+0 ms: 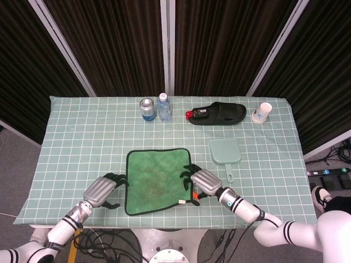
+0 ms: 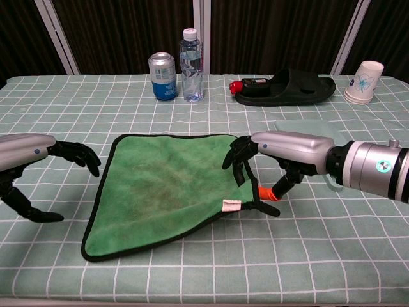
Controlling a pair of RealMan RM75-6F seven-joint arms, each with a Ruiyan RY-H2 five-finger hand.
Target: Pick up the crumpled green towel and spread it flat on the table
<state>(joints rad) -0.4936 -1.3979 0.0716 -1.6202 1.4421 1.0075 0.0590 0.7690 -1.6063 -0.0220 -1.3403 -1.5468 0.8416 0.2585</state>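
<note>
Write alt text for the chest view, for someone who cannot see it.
A green towel lies spread flat on a checked tablecloth, the right robot hand pinching its near right corner and the left robot hand open just off its left edge. Behind stand a can, a water bottle, a black slipper and a paper cup.

Can (image 1: pixel 146 108) & bottle (image 1: pixel 163 106) upright, black sandal (image 1: pixel 218 114), paper cup (image 1: pixel 263 112), dustpan (image 1: pixel 224 153)

Your left hand (image 2: pixel 29 167): wrist and arm cut by chest view's left edge. Your right hand (image 2: pixel 275 160) covers near right corner of green towel (image 2: pixel 169 182); grip there can't be told. Dustpan (image 1: pixel 224 153) mostly hidden behind right forearm in chest view. Print on paper cup (image 2: pixel 362 82) too small to read.
</note>
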